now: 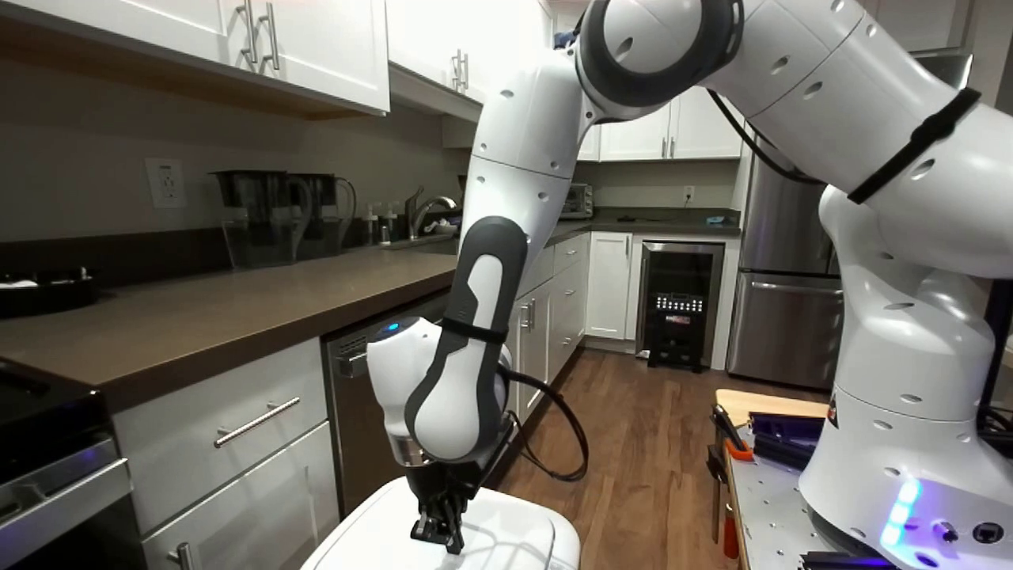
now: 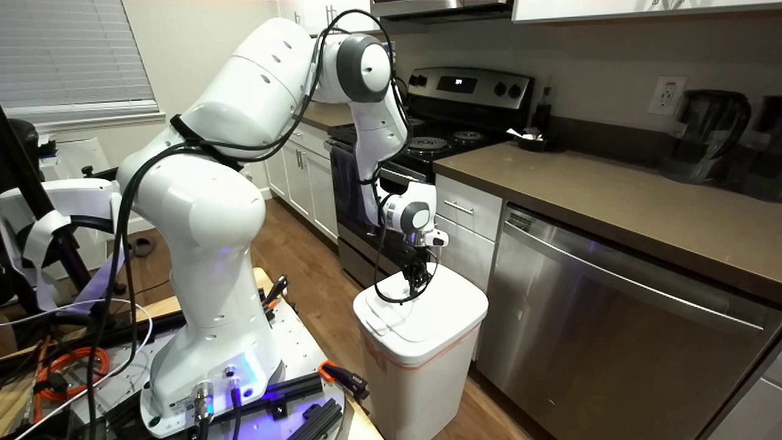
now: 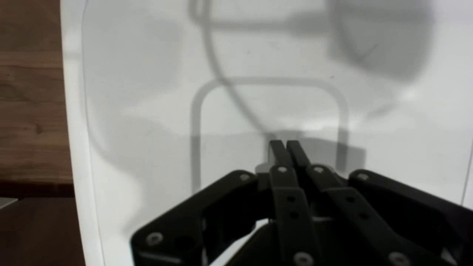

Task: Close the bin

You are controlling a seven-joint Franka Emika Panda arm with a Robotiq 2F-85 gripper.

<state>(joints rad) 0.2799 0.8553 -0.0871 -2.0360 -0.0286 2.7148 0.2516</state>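
The white bin [image 2: 421, 391] stands on the floor between the robot's table and the dishwasher. Its white lid [image 2: 455, 299] lies flat across the top in an exterior view. The lid also shows at the bottom of an exterior view [image 1: 506, 526] and fills most of the wrist view [image 3: 266, 107]. My black gripper points down over the lid in both exterior views [image 1: 440, 537] [image 2: 416, 286]. In the wrist view its fingertips [image 3: 285, 145] are together with only a thin gap and nothing between them. I cannot tell whether they touch the lid.
The dishwasher [image 2: 599, 342] and drawers [image 1: 229, 419] stand right behind the bin, under the brown counter [image 1: 316, 309]. The stove [image 2: 421, 140] is beside them. The robot's table [image 2: 299, 348], with tools on it, is on the bin's near side. Wood floor [image 1: 633, 427] shows beyond.
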